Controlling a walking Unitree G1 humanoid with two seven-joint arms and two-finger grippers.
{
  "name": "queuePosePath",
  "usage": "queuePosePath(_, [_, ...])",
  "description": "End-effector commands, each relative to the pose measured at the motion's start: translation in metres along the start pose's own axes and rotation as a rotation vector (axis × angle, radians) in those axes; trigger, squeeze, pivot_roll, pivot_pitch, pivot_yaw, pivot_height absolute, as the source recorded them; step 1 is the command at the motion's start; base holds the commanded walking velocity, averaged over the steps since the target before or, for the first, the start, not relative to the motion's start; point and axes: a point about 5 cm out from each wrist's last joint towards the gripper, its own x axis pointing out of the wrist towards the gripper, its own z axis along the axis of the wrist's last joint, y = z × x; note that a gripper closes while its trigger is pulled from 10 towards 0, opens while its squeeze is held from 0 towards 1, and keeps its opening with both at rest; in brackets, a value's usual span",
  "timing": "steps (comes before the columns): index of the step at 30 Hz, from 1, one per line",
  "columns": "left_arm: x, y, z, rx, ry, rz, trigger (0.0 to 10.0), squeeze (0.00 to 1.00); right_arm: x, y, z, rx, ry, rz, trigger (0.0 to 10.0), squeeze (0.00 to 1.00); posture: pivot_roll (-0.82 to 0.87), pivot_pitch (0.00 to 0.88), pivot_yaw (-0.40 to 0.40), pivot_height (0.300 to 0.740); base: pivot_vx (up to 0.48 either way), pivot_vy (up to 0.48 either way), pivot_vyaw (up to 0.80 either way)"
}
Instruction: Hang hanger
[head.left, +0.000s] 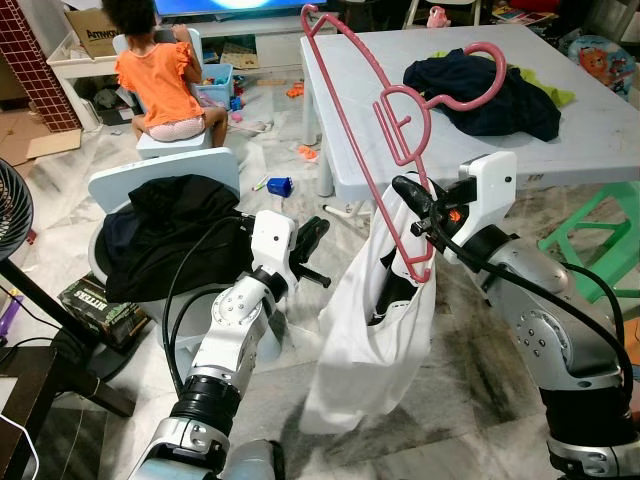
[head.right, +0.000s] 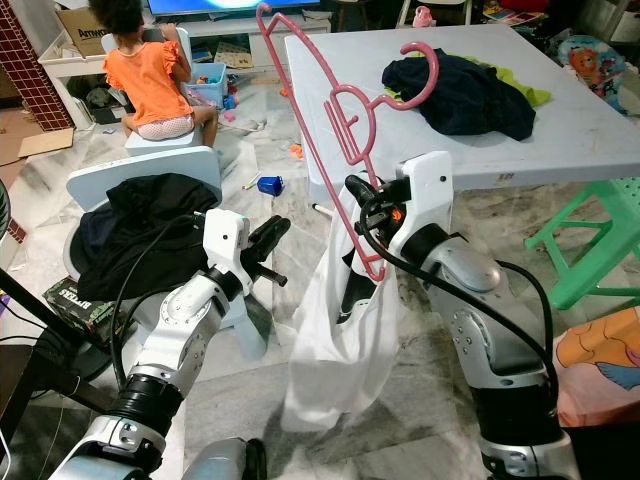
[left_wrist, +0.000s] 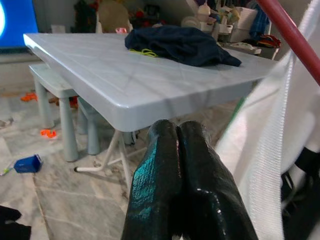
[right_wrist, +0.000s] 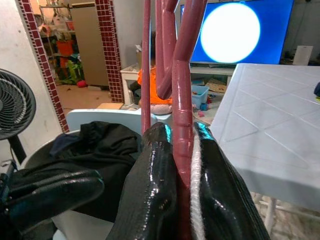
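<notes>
Right gripper (head.left: 425, 215) clamps the pink hanger (head.left: 385, 130) and white garment (head.left: 370, 340), held up beside the grey table (head.left: 600, 130) | left gripper (head.left: 312, 240) pinched shut, empty, just beside the cloth | risk: half-threaded garment may slide off if the hanger tilts.
</notes>
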Motion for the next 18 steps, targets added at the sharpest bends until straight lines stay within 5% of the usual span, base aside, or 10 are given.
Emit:
queuePosePath(1, [-0.001,-0.008,-0.005,-0.009,0.050,-0.066,0.0,0.00,0.004,0.006,0.021,-0.025,-0.091,0.050,10.0,0.00,-0.06,0.000,0.018,0.740,0.000,0.000,0.00])
queuePosePath(2, [-0.001,-0.013,-0.008,-0.028,0.076,-0.109,9.3,0.00,0.005,0.008,0.023,-0.021,-0.097,0.065,10.0,0.00,-0.06,0.000,0.018,0.740,0.000,0.000,0.00])
queuePosePath(3, [-0.002,-0.022,-0.011,-0.061,0.096,-0.191,10.0,0.00,0.007,0.012,0.025,-0.022,-0.108,0.092,10.0,0.00,-0.06,0.000,0.018,0.740,0.000,0.000,0.00])
queuePosePath(4, [-0.003,-0.025,-0.011,-0.074,0.095,-0.227,10.0,0.00,0.007,0.013,0.026,-0.025,-0.112,0.102,10.0,0.00,-0.06,0.000,0.018,0.740,0.000,0.000,0.00])
queuePosePath(5, [-0.005,-0.028,-0.012,-0.042,0.102,-0.255,10.0,1.00,0.008,0.016,0.029,-0.026,-0.122,0.124,10.0,0.00,-0.06,0.000,0.018,0.740,0.000,0.000,0.00])
queuePosePath(11, [-0.010,-0.030,-0.019,0.050,0.133,-0.321,10.0,1.00,0.007,0.029,0.042,-0.016,-0.148,0.251,10.0,0.00,-0.06,0.000,0.018,0.740,0.000,0.000,0.00])
queuePosePath(18, [-0.009,-0.015,-0.013,0.179,0.105,-0.226,10.0,1.00,-0.009,0.038,0.055,-0.021,-0.128,0.442,10.0,0.00,-0.07,0.000,0.020,0.740,0.000,0.000,0.00])
